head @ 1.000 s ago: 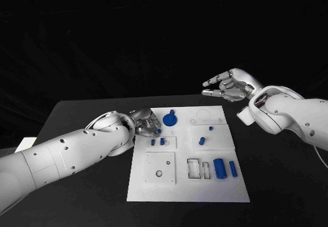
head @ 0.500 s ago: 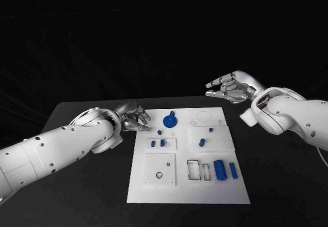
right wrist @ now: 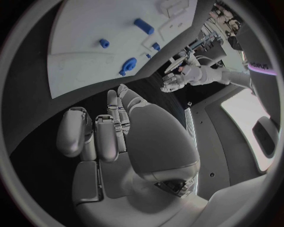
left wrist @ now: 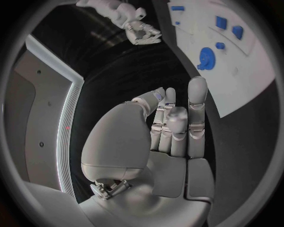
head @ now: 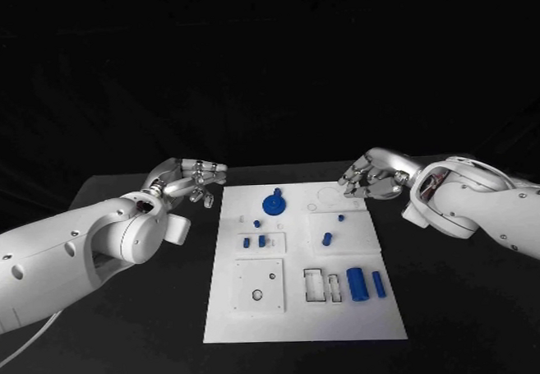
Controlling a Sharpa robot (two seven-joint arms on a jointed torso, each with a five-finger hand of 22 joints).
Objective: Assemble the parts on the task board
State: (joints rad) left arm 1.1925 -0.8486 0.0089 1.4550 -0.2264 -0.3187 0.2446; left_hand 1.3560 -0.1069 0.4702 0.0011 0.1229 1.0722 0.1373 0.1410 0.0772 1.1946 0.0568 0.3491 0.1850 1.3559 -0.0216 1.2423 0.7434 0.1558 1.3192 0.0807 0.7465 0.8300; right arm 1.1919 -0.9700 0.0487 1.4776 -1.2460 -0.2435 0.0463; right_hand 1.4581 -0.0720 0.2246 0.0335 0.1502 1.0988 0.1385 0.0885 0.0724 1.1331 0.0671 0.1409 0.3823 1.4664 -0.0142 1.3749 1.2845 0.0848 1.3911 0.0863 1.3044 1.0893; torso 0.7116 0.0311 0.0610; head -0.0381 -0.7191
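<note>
Your left hand [head: 187,180] hovers empty, fingers loosely apart, off the task board [head: 303,317] on the counter. Parts [head: 356,283] lie loose there. Your right hand [head: 367,180], also empty, could brush the board's far corner.

Black table [head: 132,323] beneath the board, against a dark backdrop.

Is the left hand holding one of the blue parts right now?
No: the left hand hovers off the task board edge, fingers apart, nothing in them.
</note>
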